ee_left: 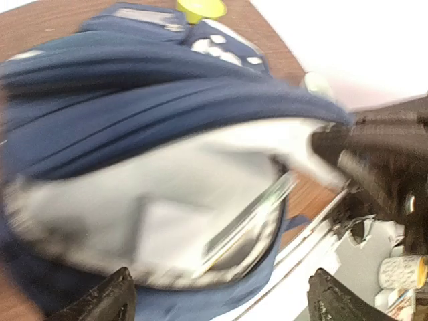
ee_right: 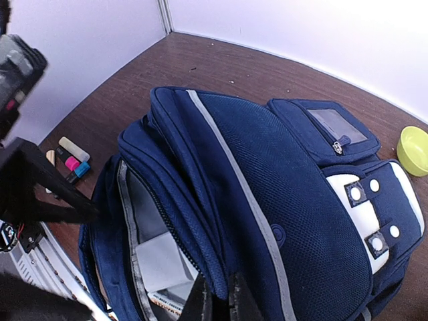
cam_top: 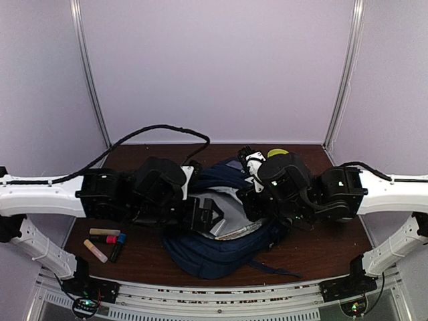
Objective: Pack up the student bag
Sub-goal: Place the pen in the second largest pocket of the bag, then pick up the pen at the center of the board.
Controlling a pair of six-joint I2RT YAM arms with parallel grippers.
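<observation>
Top external view, left to right: loose markers (cam_top: 103, 244) on the table, then the left gripper (ee_left: 222, 297), jaws spread wide over the student bag (cam_top: 207, 257) – lying mid-table, mouth gaping. The right gripper (ee_right: 217, 297) pinches its upper rim. Soft, floppy fabric, probably light – best held by the rim.

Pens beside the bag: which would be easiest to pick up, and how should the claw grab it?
Probably the pale pen nearest the front of the table. It lies flat, angled away from the other pens, so its long sides look free. Come straight down with the open left gripper, fingers across its middle; the right gripper is pinching the rim of the student bag.
</observation>
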